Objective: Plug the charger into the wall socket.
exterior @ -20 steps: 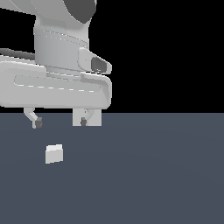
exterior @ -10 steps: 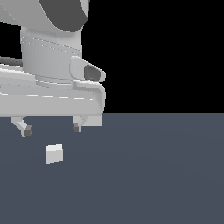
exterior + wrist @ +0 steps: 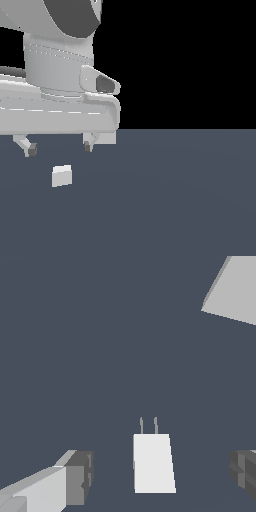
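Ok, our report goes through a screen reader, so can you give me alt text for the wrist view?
A small white charger with two thin prongs lies on a dark grey floor, untouched, between the two open fingers of the end effector. A corner of the light-grey wall socket shows at the picture's edge.

The arm fills the upper left of the exterior view, wrist pointing down; its pincer (image 3: 59, 148) hangs with fingers spread wide, holding nothing.

one charger (image 3: 153, 463), one wall socket (image 3: 235, 288), one gripper (image 3: 162, 478).
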You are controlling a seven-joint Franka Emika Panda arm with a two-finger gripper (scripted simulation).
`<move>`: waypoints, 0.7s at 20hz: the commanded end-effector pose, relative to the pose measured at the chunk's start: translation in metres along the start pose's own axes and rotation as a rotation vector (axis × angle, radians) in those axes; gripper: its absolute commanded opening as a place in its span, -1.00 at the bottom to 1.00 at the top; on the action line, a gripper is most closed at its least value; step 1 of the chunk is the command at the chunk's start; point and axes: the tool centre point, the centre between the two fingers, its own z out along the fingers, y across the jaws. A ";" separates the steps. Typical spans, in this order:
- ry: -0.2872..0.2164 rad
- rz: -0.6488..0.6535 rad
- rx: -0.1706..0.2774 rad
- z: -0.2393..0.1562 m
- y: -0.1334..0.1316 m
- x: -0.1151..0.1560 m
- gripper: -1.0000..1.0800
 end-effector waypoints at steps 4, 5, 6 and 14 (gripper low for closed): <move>-0.001 -0.001 -0.001 0.008 0.000 -0.004 0.92; -0.001 -0.001 -0.001 0.011 0.000 -0.006 0.92; -0.001 -0.001 -0.001 0.015 0.000 -0.007 0.92; -0.002 -0.001 -0.001 0.042 0.000 -0.019 0.92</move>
